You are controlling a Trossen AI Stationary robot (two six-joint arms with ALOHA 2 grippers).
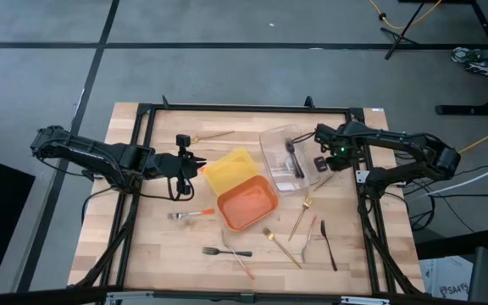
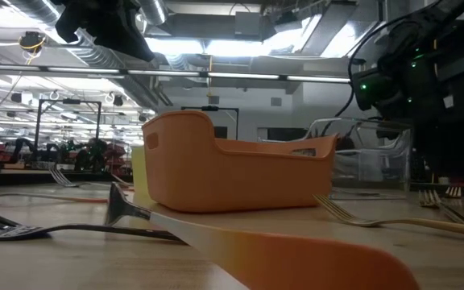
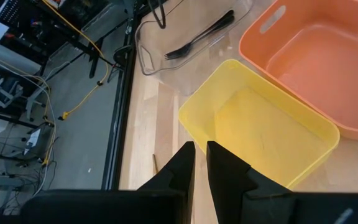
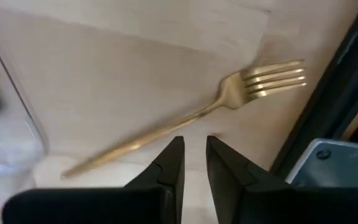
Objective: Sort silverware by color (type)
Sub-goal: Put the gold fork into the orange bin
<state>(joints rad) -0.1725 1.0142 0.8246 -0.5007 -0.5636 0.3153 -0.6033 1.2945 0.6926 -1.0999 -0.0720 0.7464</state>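
Overhead and table-level views (plus left wrist) share the orange tray (image 1: 246, 203).

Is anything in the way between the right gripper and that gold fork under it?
No, nothing visible is. The right gripper hangs just above the gold fork, which lies alone on the bare wooden table, beside the clear tray. The gripper's narrow gap points at the fork's handle, and it holds nothing.
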